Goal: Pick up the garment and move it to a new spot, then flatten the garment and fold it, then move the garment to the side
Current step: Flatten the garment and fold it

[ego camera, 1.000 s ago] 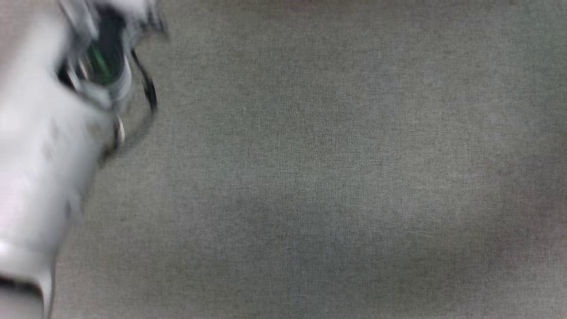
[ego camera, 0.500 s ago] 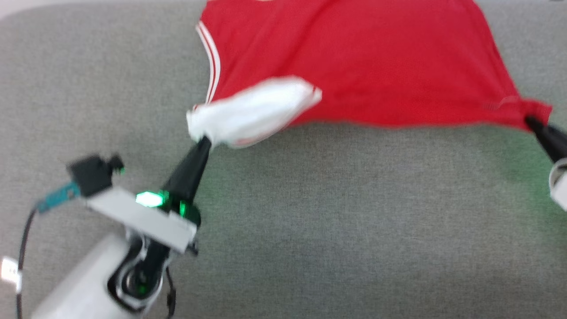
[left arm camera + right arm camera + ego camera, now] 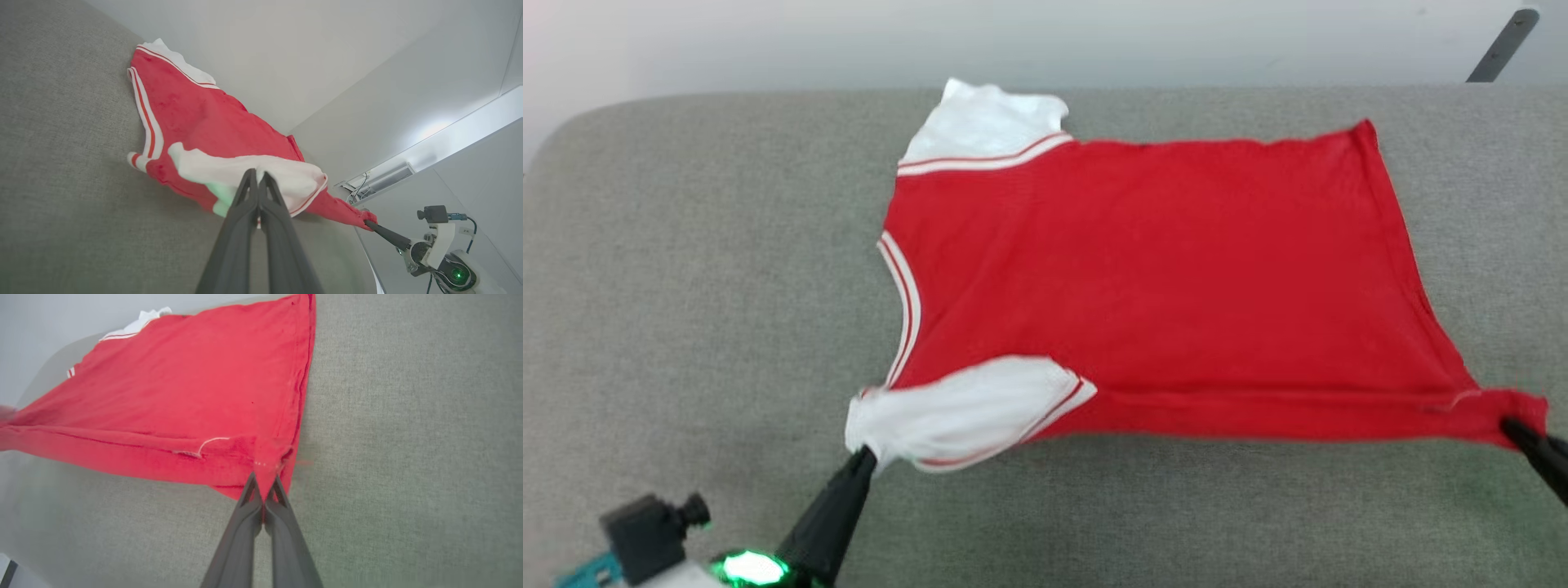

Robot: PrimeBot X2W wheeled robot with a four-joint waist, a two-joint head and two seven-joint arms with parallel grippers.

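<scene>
In the head view the garment [image 3: 1160,278] lies spread, plain red side up, on the grey padded surface [image 3: 686,286]; its near edge is stretched between the left gripper [image 3: 864,457], clamped on the near white sleeve, and the right gripper [image 3: 1515,426], clamped on the hem corner — apparently the flattening step. The left wrist view shows that arm's tips pinched together on sleeve cloth, the shirt running away beyond them. The right wrist view shows the same tight pinch at the hem — next, both corners probably want lowering evenly, taut, before folding.
</scene>
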